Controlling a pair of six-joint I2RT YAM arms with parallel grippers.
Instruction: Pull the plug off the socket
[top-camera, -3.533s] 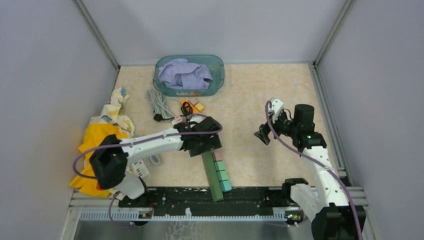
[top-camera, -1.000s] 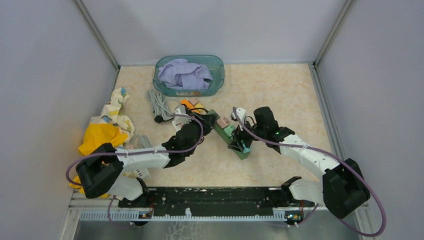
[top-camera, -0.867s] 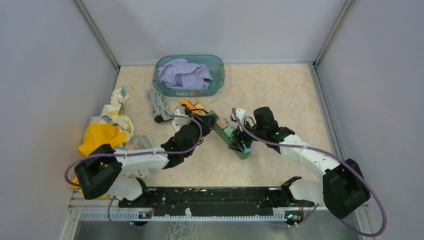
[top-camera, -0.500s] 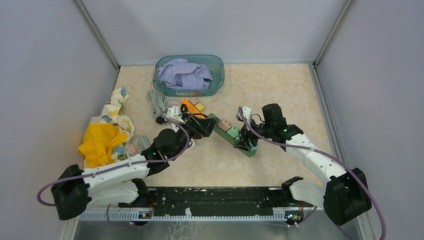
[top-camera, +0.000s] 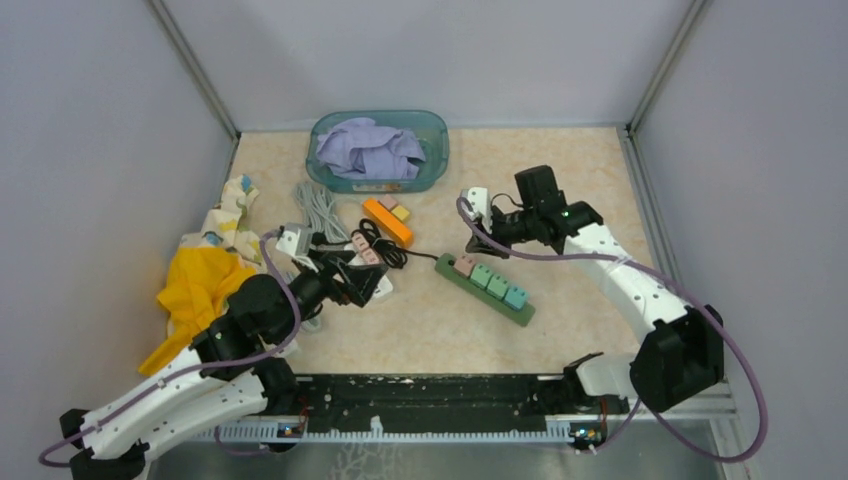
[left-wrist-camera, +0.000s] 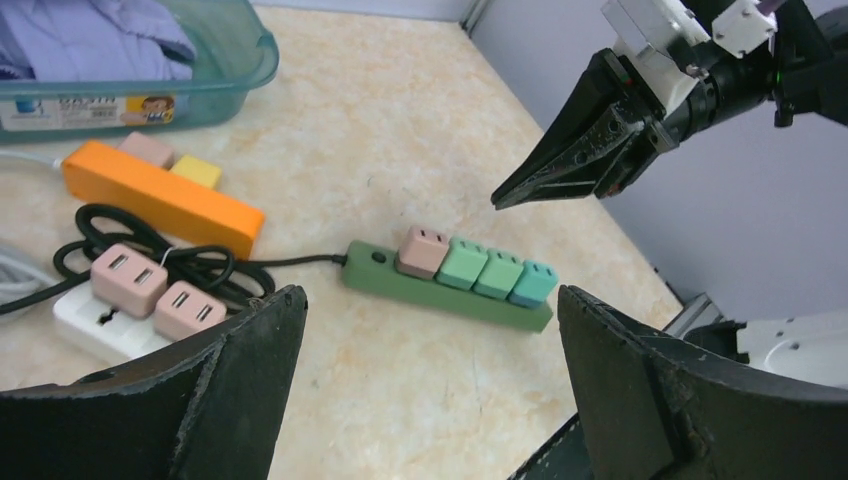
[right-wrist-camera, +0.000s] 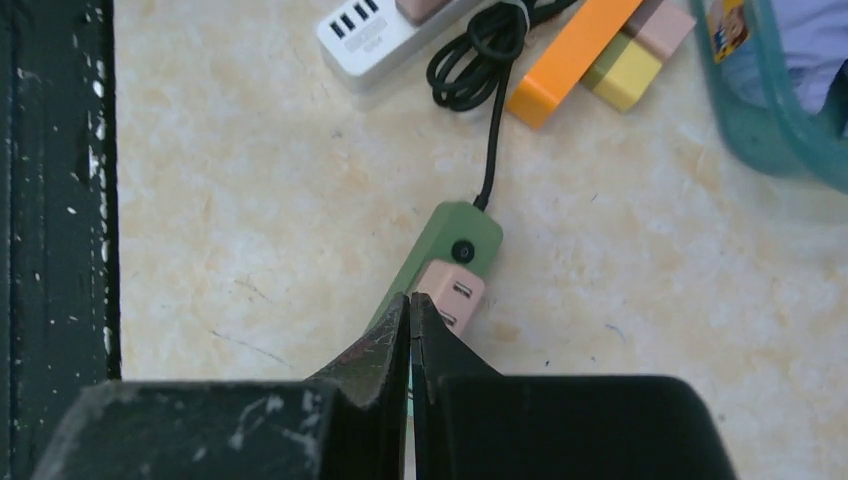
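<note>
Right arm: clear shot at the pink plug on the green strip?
Probably yes. The right gripper hovers well above the pink plug, with nothing between them. Its jaws are shut, so it must open first.

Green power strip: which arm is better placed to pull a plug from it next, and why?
Right. The right gripper, shut, hangs well above the pink plug; the left gripper, open, sits farther off near the white strip.
</note>
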